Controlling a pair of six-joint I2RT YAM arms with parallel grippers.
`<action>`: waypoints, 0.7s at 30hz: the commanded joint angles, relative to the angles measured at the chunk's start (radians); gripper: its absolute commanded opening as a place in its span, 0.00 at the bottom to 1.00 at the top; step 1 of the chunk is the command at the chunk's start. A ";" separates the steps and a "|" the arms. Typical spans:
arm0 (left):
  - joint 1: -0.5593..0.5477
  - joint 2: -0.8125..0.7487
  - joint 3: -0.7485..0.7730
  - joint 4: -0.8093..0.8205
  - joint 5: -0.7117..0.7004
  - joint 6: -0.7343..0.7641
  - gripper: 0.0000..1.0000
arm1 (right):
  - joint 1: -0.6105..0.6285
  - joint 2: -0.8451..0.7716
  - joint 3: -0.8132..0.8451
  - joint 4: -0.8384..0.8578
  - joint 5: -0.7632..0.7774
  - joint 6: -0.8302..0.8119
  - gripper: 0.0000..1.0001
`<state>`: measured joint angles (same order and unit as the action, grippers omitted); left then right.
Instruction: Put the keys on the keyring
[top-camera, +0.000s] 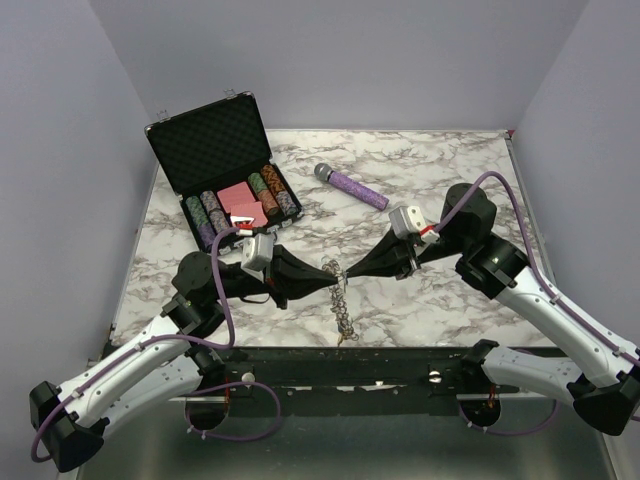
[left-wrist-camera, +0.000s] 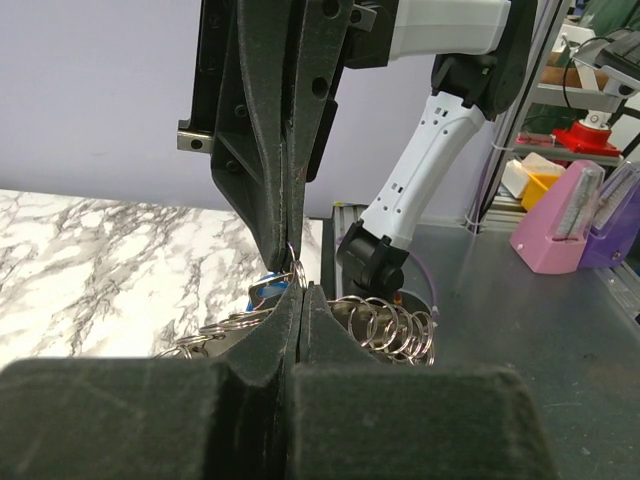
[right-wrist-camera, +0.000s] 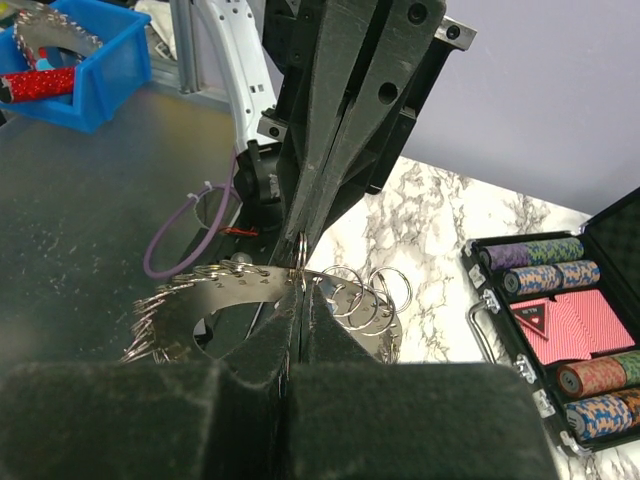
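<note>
Black hard case (top-camera: 210, 135), lid open, far left of the white-and-grey marbled tabletop (top-camera: 440, 300) – holds rows of striped poker chips (top-camera: 272, 190) and red card packs (top-camera: 243, 203).

Left claw (top-camera: 332, 281) – black, tapered, fully closed. In the left wrist view its tips (left-wrist-camera: 298, 295) come together at the rim of the keyring (top-camera: 341, 300), apparently nipping a small wire loop (left-wrist-camera: 296, 268) there.

Keyring, near the front middle of the tabletop, between the two claw tips:
- A wide, flat, silvery-grey metal ring (right-wrist-camera: 190, 310) with a toothed outer edge.
- Many small split rings (right-wrist-camera: 365, 295) hang from the rim in a row.
- From above it shows edge-on, as a thin chain-like line running toward the near edge.
- Whether its lower end rests on the tabletop cannot be told.
- A blue plastic piece (left-wrist-camera: 264, 292), possibly a key head, sits just behind the rim, mostly hidden.

Right claw (top-camera: 347, 271) – black, fully closed, tips pinched on the keyring's upper rim, nose to nose with the left claw.

Purple glittery microphone (top-camera: 352, 187) with a dark head – lies on the tabletop beyond the claws, well apart from the keyring.
</note>
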<state>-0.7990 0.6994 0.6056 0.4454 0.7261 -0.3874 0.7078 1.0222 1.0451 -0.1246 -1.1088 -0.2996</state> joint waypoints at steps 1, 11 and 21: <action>-0.008 -0.011 0.000 0.081 0.049 -0.031 0.00 | 0.004 -0.010 -0.014 0.063 -0.006 -0.016 0.00; -0.006 0.005 -0.006 0.072 0.052 -0.038 0.00 | 0.004 -0.013 -0.017 0.115 -0.017 0.040 0.00; -0.008 0.000 -0.009 0.055 0.050 -0.036 0.00 | 0.004 -0.011 -0.017 0.115 -0.032 0.010 0.00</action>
<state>-0.7990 0.7071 0.5957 0.4759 0.7341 -0.4110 0.7078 1.0206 1.0328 -0.0582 -1.1259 -0.2668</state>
